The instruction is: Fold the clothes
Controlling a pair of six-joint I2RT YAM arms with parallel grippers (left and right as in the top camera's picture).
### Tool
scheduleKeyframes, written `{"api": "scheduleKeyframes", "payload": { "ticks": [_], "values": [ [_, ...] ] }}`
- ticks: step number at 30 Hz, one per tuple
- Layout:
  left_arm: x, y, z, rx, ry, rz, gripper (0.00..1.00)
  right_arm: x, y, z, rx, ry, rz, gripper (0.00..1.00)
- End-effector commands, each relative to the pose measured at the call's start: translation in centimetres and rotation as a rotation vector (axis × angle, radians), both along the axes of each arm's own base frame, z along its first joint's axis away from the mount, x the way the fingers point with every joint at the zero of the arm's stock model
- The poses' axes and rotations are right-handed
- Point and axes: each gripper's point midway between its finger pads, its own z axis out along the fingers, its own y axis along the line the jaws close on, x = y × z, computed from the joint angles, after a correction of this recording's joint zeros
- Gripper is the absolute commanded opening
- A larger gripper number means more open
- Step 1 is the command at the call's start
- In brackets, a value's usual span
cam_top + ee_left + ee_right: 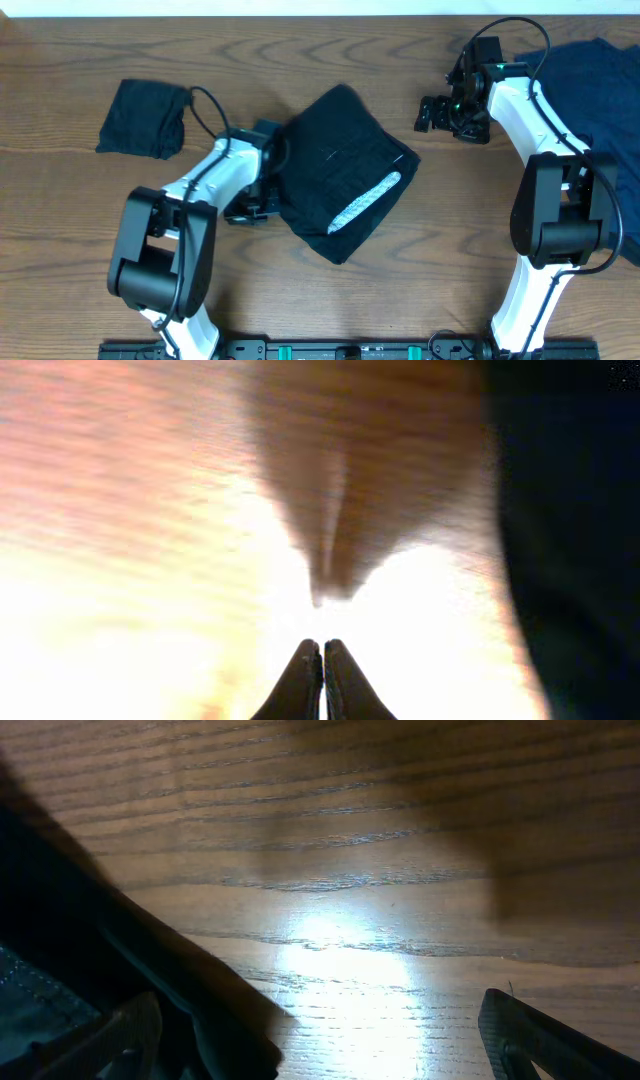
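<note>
**Step in hand (judged):** another fold on the large black garment [335,165], middle of the overhead frame.

**Grippers.**
- The left gripper [243,208] sat at the garment's left edge. In its wrist view the left gripper [322,645] had its fingers pressed together with no cloth visible between them. It pointed over bare, glare-washed wood, and dark fabric filled only the right side of that frame.
- The right gripper [432,112] stood spread wide and held nothing, to the upper right of the garment and apart from it. Its wrist view showed the table [380,870] between the two fingers, and dark cloth in the lower left corner.

**How to do it well (judgement).**
- The left jaws would have to open before they could take cloth.
- Pinch right at an edge or corner, through all layers, so the stack does not slide apart.
- Take two points on one edge, one per arm, and carry them across low and together to keep the crease straight.
- Risk: a single pinch would drag the whole bundle over the smooth wood instead of folding it.

**Clothes.**
- Large black garment: a rough tilted square, already doubled by the look of its thick edges. A pale grey-white strip [365,203] was exposed along its lower right edge.
- Small black garment [143,118]: upper left, a compact rectangle that looked finished.
- Navy garment [590,90]: loose and spread at the upper right, partly under the right arm, not yet folded.
</note>
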Motion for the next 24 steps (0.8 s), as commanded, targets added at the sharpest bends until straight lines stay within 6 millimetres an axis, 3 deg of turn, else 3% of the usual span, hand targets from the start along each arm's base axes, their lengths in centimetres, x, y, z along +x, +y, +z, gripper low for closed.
{"api": "scheduleKeyframes", "payload": {
  "ticks": [1, 5, 9, 17, 24],
  "values": [
    [2.7, -0.5, 3.1, -0.041, -0.113, 0.006, 0.06, 0.6, -0.1, 1.4, -0.009, -0.041, 0.008, 0.99],
    [3.7, -4.2, 6.3, -0.224, -0.215, -0.009, 0.06, 0.6, -0.2, 1.4, -0.009, -0.042, 0.007, 0.99],
    [3.7, -8.1, 7.4, -0.342, -0.254, -0.035, 0.06, 0.6, -0.1, 1.4, -0.009, -0.041, 0.007, 0.99],
    [3.9, -13.8, 5.1, -0.388, -0.286, -0.071, 0.06, 0.6, 0.0, 1.4, -0.008, -0.042, 0.011, 0.99],
    [2.5, -15.4, 1.6, -0.407, -0.167, -0.056, 0.06, 0.6, 0.2, 1.4, -0.008, -0.042, 0.014, 0.99]
  ]
}}
